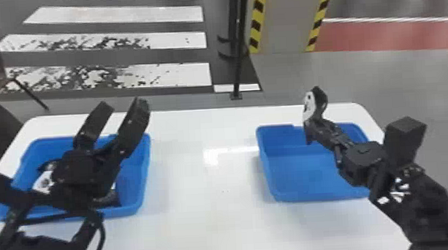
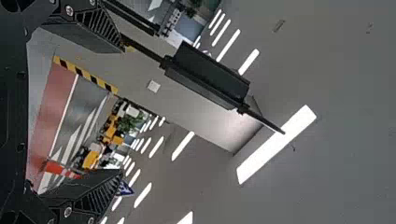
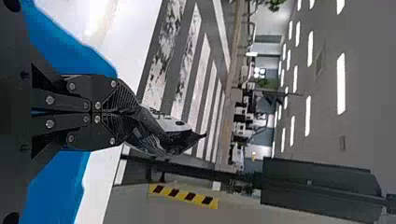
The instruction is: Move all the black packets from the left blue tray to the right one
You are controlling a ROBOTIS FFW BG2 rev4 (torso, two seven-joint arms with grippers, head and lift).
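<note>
Clamping a black packet (image 3: 163, 135) in the right gripper (image 1: 309, 127), above the right tray (image 1: 303, 179); spreading the left gripper (image 1: 122, 104) wide over the left tray (image 1: 145, 167), above other packets (image 1: 42, 182); apparently awaiting one release, leaving those beneath the left fingers for transferring.

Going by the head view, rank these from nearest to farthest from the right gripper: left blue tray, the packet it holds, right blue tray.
1. Packet: pinched in the right gripper.
2. Right blue tray: below it, on the robot's right.
3. Left blue tray: well across, on the robot's left.
</note>
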